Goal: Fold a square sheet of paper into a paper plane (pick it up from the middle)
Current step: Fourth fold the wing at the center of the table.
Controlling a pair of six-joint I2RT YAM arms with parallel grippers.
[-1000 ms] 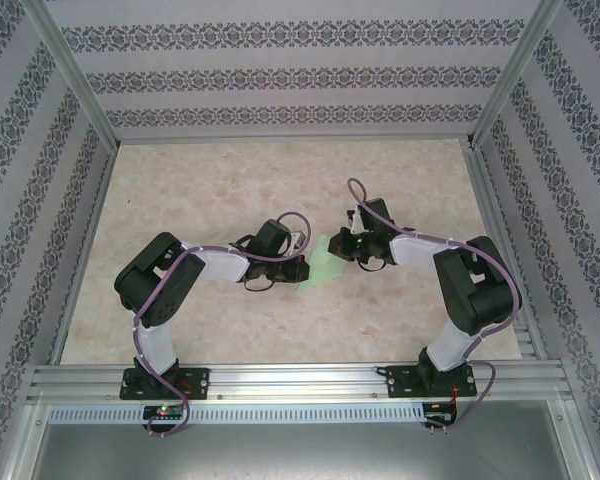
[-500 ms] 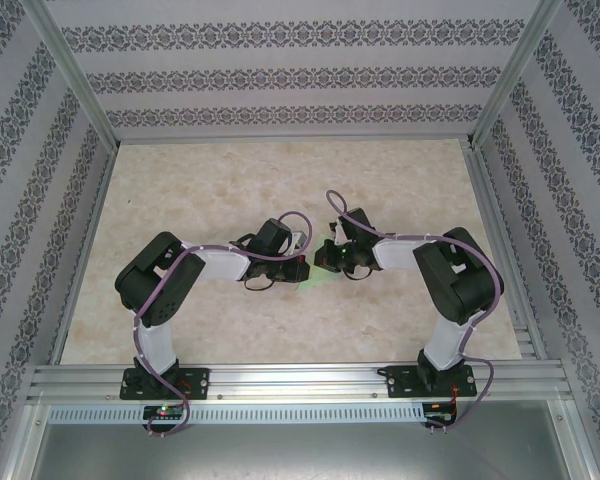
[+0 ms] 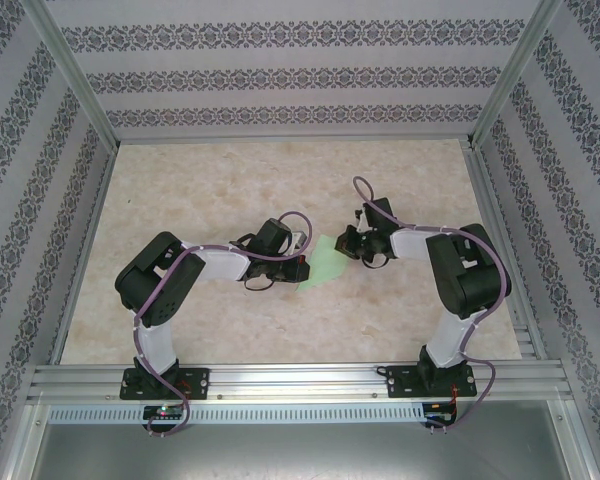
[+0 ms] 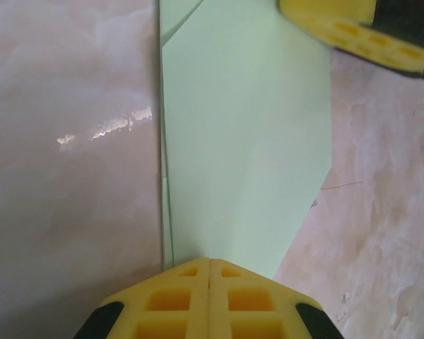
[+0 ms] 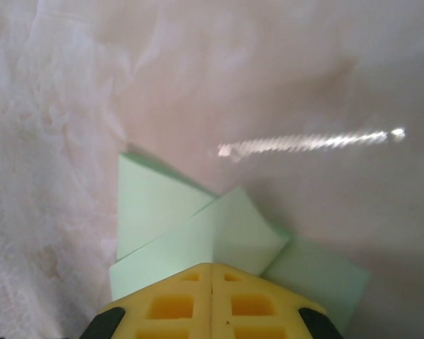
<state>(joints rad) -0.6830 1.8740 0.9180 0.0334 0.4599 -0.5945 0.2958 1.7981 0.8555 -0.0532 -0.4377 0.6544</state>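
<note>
We are reaching both arms inward toward each other, elbows bent and pushed outward. Our left arm (image 3: 165,285) is folding sharply at the elbow and stretching its forearm to the right. The left gripper (image 3: 302,270) is angling downward, and its yellow fingers (image 4: 169,300) are pressing flat together with no gap. Our right arm (image 3: 460,280) is mirroring this, forearm running leftward. The right gripper (image 3: 348,243) is tilting down, and its pads (image 5: 173,304) are meeting along a thin seam. The two grippers are sitting near each other, tips facing.
</note>
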